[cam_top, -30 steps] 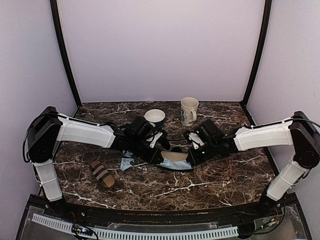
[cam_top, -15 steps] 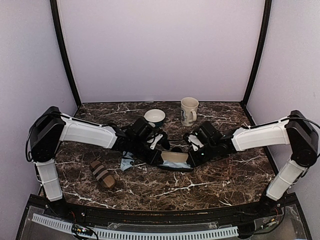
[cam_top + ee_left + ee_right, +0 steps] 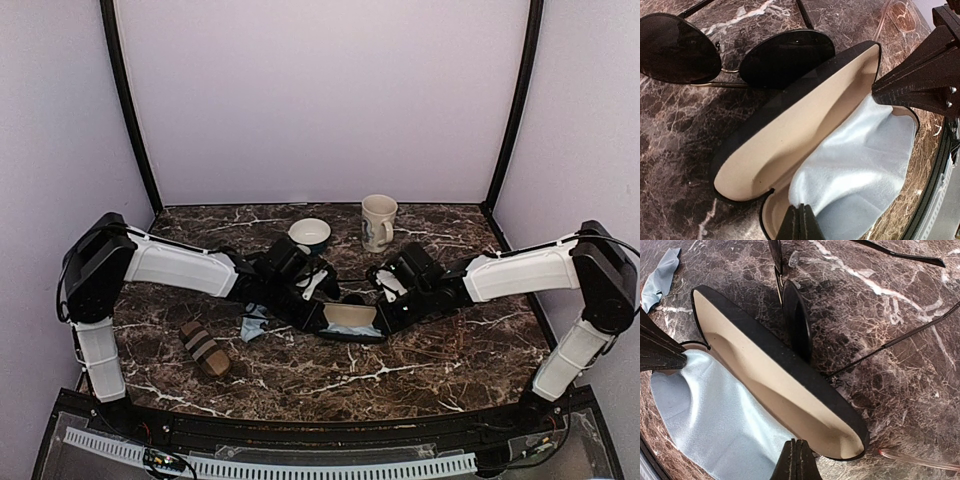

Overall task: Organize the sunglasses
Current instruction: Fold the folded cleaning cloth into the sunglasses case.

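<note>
Since the earlier frame the left arm (image 3: 180, 268) has lowered slightly, and the open black case (image 3: 348, 322) at the centre of the bench (image 3: 430, 370) still shows its beige lining. The left jaws and the right jaws are both clenched, tips at opposite ends of the case, where a pale blue cloth (image 3: 860, 175) lies inside. The sunglasses (image 3: 785, 57) lie on the bench close behind the case, upper left in the left wrist view
</note>
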Controlling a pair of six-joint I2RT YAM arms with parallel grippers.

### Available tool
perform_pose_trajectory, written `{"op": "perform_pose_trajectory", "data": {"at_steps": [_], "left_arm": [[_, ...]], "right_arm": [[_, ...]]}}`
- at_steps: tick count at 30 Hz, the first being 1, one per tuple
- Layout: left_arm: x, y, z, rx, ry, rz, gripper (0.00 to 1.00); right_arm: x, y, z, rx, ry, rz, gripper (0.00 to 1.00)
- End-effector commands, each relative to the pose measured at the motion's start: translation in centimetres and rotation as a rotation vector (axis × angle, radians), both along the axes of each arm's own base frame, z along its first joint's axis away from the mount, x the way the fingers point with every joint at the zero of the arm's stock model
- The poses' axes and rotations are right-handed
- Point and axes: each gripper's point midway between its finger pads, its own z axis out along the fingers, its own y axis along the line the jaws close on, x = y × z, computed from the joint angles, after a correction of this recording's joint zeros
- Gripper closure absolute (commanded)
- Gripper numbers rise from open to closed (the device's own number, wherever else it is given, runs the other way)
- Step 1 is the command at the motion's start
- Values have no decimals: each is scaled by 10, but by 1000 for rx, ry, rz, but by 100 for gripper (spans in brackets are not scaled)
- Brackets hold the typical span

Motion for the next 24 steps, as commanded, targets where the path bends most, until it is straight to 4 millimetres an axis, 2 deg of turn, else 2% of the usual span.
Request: {"op": "perform_pose_trajectory", "data": {"at_steps": [1,24], "left_arm": [[4,-2,6,-4,-7,-11,100],[5,-4,6,-1,-22,-30,100]], "right_arm": [[3,1,6,13,-11,2,100],[-1,3,7,26,-4,23,100]]}}
